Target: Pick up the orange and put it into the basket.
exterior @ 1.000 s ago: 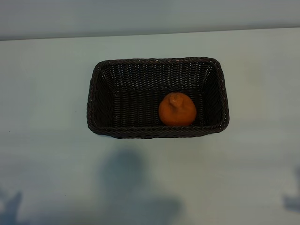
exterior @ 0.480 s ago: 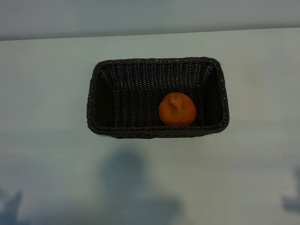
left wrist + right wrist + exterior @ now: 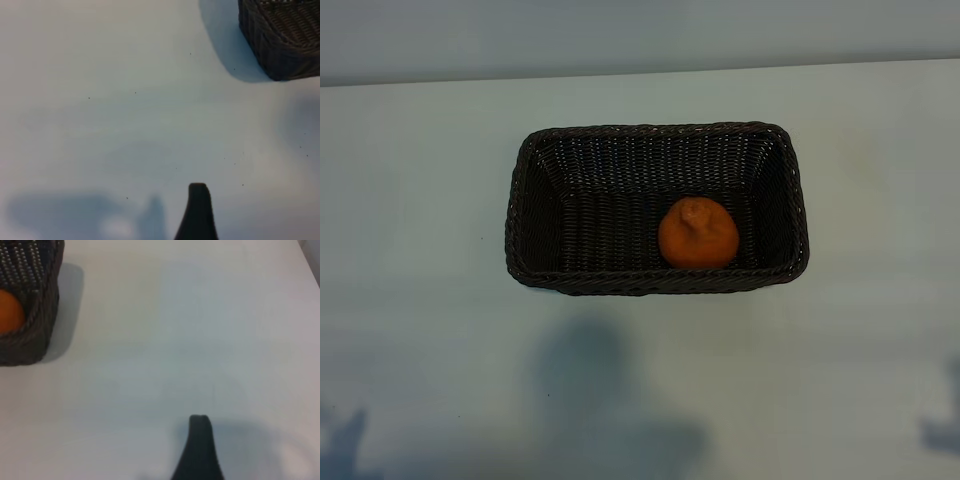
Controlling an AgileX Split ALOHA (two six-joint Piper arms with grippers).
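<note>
Orange in the basket, job looks done.

The orange (image 3: 698, 234) sits inside the basket (image 3: 520, 215), toward its right end by the near wall, stem knob up. My left gripper (image 3: 198, 210) and right gripper (image 3: 199, 445) hang over bare table (image 3: 420, 330), well apart from the basket, fingers spread wide and holding nothing. I judge nothing is left to do.

small round orange fruit (image 3: 698, 234): inside basket, right of middle, against near wall | dark brown woven wicker basket (image 3: 656, 281): on pale table (image 3: 420, 200)
</note>
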